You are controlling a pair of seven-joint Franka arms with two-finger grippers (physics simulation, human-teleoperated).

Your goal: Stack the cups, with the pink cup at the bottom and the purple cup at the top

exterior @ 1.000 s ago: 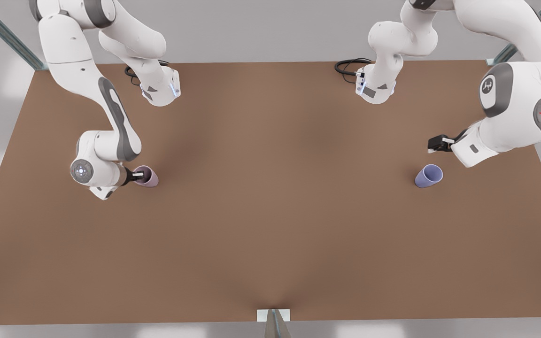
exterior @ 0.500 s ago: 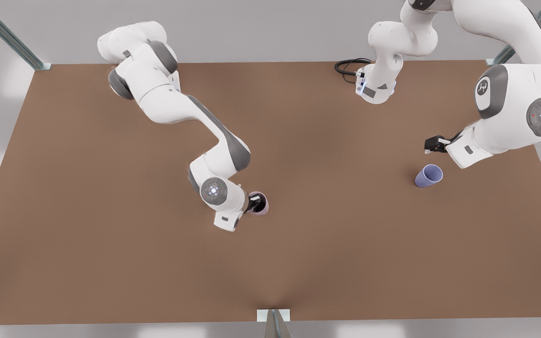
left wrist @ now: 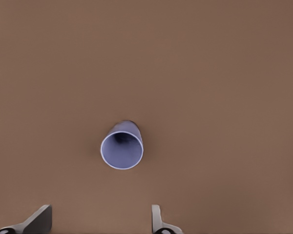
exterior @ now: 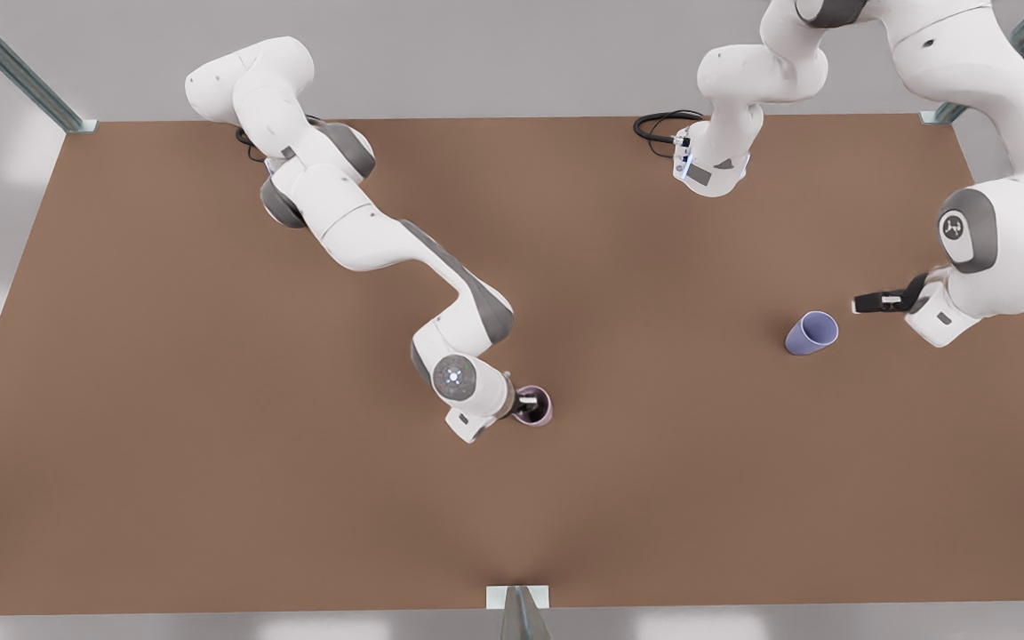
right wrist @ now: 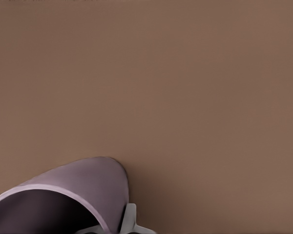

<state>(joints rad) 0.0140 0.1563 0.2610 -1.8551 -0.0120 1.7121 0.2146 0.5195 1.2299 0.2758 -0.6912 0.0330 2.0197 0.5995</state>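
The pink cup [exterior: 539, 407] stands upright near the table's middle, and my right gripper [exterior: 527, 405] is shut on its rim from the front view's left. In the right wrist view the pink cup [right wrist: 78, 192] is close up, with one finger [right wrist: 130, 219] pressed on its outer wall. The purple cup [exterior: 812, 332] stands on the table toward the front view's right. My left gripper [exterior: 872, 303] hovers open just to its right, apart from it. In the left wrist view the purple cup [left wrist: 121, 146] lies ahead of the spread fingertips [left wrist: 39, 220].
The brown table [exterior: 210, 462] is bare around both cups. The arms' bases and black cables [exterior: 661, 126] sit at its far edge. A small metal bracket [exterior: 518, 597] marks the near edge.
My right gripper has carried the pink cup from the front view's left to near the table's middle. The left gripper has shifted right and slightly nearer. The purple cup has not moved.
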